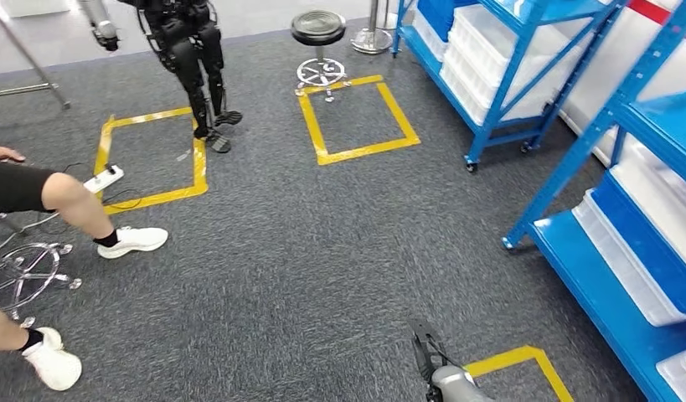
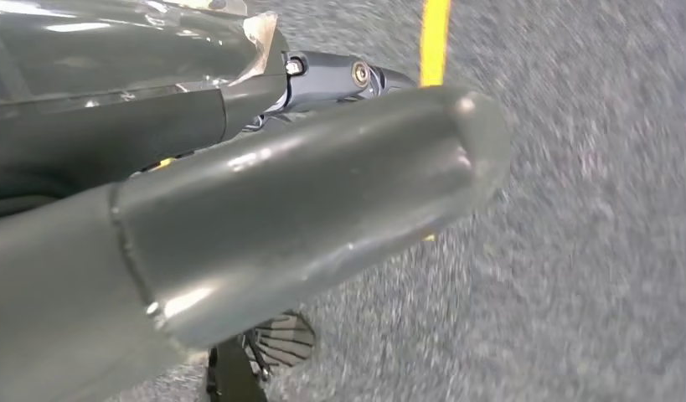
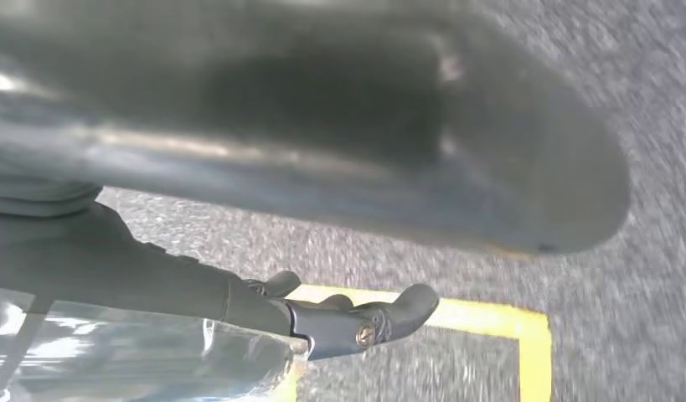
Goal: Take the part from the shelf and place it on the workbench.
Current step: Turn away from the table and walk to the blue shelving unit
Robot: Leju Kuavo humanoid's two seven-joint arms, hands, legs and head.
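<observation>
Head view is showing blue shelves [image 1: 649,251] carrying white bins [image 1: 632,260], ahead and to the right of the right hand [image 1: 431,356], which is hanging low over the grey carpet [image 1: 322,251]. No single part is standing out from here; presumably it is lying in one of those bins, so the task's thing is sitting up and to the right of that hand and well apart from it. In the right wrist view the hand's dark fingers are lying loosely extended with nothing between them, above a yellow floor marking [image 3: 490,318]. The left hand [image 2: 339,79] is hanging beside the robot's body over the carpet, near a strip of yellow tape [image 2: 435,38]; whether its fingers are spread or curled I cannot tell.

Off to the left of the shelves, a black stool [image 1: 319,29], another robot [image 1: 188,59] and a seated person's legs [image 1: 88,218] are occupying the floor.

The step in hand looks like the approach: turning right and squaring up to the shelf before raising an arm should be giving a clean reach.
</observation>
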